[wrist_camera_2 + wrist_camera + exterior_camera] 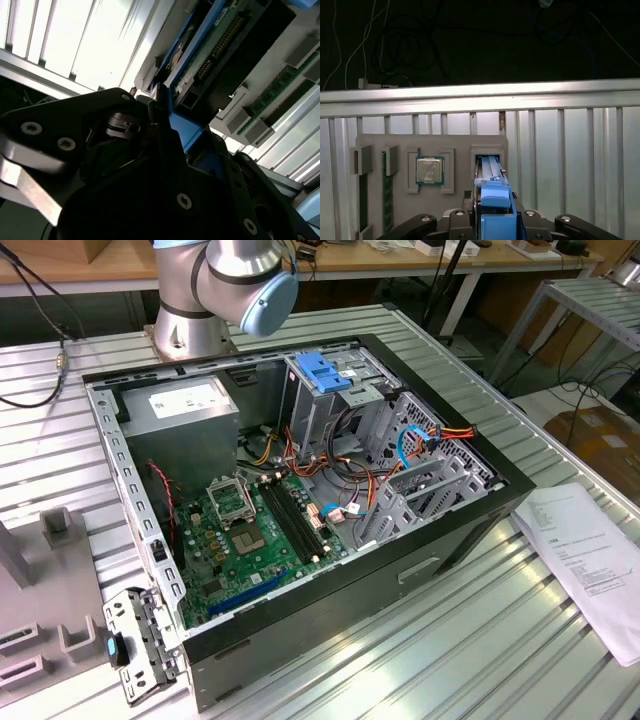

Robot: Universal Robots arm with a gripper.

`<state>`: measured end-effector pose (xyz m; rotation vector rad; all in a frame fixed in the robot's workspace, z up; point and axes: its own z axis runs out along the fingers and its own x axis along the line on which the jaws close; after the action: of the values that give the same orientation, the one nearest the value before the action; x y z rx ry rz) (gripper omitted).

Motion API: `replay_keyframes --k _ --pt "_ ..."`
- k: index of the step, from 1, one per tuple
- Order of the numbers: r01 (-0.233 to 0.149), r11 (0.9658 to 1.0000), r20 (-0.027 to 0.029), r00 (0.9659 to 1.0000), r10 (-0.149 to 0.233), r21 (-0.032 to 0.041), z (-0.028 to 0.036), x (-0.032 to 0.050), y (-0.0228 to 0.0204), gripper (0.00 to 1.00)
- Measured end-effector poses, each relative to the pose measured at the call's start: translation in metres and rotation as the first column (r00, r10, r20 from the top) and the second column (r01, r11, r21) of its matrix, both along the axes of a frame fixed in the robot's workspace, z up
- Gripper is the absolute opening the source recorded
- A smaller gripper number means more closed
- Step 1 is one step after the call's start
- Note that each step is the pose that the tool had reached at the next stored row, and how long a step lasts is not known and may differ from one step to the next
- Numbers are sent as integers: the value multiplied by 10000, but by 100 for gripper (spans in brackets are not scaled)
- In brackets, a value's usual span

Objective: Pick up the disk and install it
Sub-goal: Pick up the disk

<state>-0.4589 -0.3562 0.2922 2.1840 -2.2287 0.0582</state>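
Note:
In both wrist views my gripper (494,216) is shut on the disk (495,197). Its bright blue carrier rail stands edge-up between the black fingers (461,214). The disk's far end reaches the rectangular slot (489,159) of a grey holder plate. In the second wrist view the disk (210,55) shows its green circuit side and connector, with the blue rail running down into the gripper (167,125). The open computer case (480,515) lies on the table in the exterior view, with a blue latch (322,370) on top of its grey drive cage.
The grey holder plate (455,142) also carries a processor chip (429,170) and a memory stick (386,192). It lies on a slatted metal table (560,150). In the exterior view the arm's base (215,285) stands behind the case, and a paper sheet (590,560) lies at the exterior view's right.

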Motion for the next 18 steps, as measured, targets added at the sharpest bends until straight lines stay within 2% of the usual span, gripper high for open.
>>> replay_keyframes --k 2,6,11,18 --pt "-308 9995 0 9995 308 0 0 0 0 37" --pt "-306 9995 1 9995 306 0 0 0 0 37" --pt "-306 9995 3 9995 306 1 75 0 0 37" --pt "-306 9995 -2 9995 306 -1 0 -1 0 37"
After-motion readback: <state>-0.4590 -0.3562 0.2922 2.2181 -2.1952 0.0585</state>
